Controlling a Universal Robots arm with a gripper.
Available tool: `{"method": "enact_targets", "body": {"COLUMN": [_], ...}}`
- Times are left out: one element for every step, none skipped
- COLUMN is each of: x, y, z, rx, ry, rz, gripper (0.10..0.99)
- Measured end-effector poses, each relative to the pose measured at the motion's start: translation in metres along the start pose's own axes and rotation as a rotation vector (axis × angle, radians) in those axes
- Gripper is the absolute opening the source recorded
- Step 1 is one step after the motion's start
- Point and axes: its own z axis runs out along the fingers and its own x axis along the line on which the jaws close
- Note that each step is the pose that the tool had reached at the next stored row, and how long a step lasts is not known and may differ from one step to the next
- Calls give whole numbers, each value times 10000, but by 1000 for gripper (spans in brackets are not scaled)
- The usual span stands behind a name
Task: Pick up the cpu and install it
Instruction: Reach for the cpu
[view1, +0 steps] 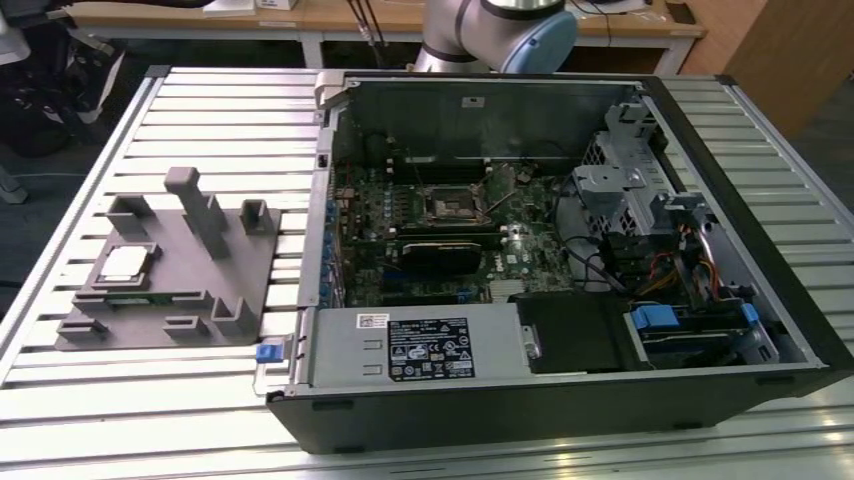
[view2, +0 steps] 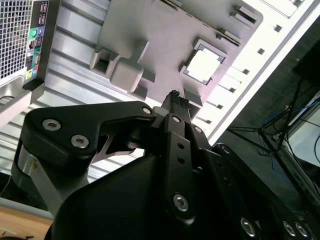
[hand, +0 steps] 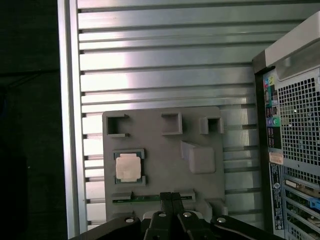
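The cpu (view1: 124, 262) is a small pale silver square lying in a recess of the grey fixture (view1: 187, 275) at the exterior view's left. In both wrist views the cpu (hand: 128, 167) (view2: 204, 66) sits untouched on the fixture (hand: 160, 145) (view2: 150, 25). My gripper (hand: 171, 196) (view2: 175, 95) hovers well above the fixture, off to one side of the cpu, with its black fingers pressed together and nothing between them. The black square socket (view1: 447, 205) sits on the motherboard inside the open computer case (view1: 507, 105).
A long green memory stick (hand: 150, 198) lies in a fixture slot near the cpu. Grey posts (view1: 200, 210) rise from the fixture. The case's rear panel (hand: 295, 125) stands close beside the fixture. Everything rests on a slatted aluminium table (view1: 214, 110), whose edge (hand: 70, 125) is near the cpu.
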Motion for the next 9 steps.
{"method": "enact_targets", "body": {"x": [13,26,39,52,65,78,91,105,116], "y": [-1,-2,-3,-4,-5,-6,-7,-8,-9], "z": [0,0,1,2,3,3,3,4,3], "rx": [0,1,0,0,-1,0,-1,0,0], "ry": [0,1,0,0,-1,-1,-1,-1,0], "rz": [0,0,0,0,0,0,0,1,1], "gripper": [106,106,106,106,106,106,106,106,106]}}
